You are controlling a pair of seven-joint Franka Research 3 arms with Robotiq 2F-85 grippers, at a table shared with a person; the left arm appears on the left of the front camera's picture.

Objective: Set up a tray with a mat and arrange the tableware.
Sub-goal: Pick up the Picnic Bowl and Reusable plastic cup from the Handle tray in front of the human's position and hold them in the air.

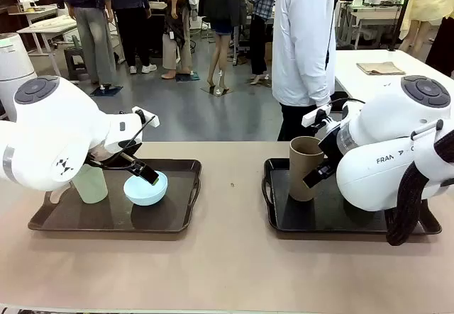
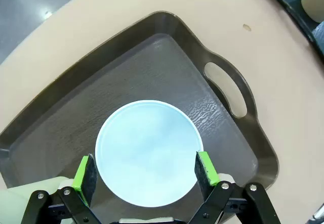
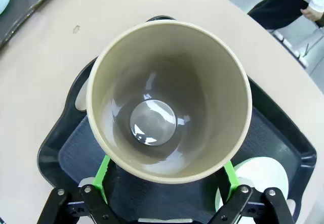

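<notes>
I have the left gripper (image 2: 146, 169) spread to its full width over the light blue round matte bowl (image 2: 149, 150). One green pad (image 2: 86, 176) is at the rim's 9 o'clock and the other at its 3 o'clock. I cannot tell whether either pad touches, and it has hold of nothing that I can see. The bowl sits on the floor of the dark brown plastic tray (image 2: 152, 62), toward the handle end. On the front camera the pale green tall tapered cup (image 1: 90, 184) stands upright at the bowl's 9 o'clock, just beside it on the same tray.

The right gripper (image 3: 167, 167) is likewise spread wide, its fingers straddling the brown tall tapered cup (image 3: 169, 102) at 9 and 3 o'clock, below the rim. The green pads show beside the wide mouth, but I cannot say whether the cup is gripped. It stands on the dark bluish textured floor of the black plastic tray (image 3: 49, 158). A pale mint round bowl (image 3: 255, 176) lies at the cup's 4 o'clock.

Both trays rest on the tan table (image 1: 227, 271). A person in a white coat (image 1: 305, 45) stands at the far side, at 12 o'clock.
</notes>
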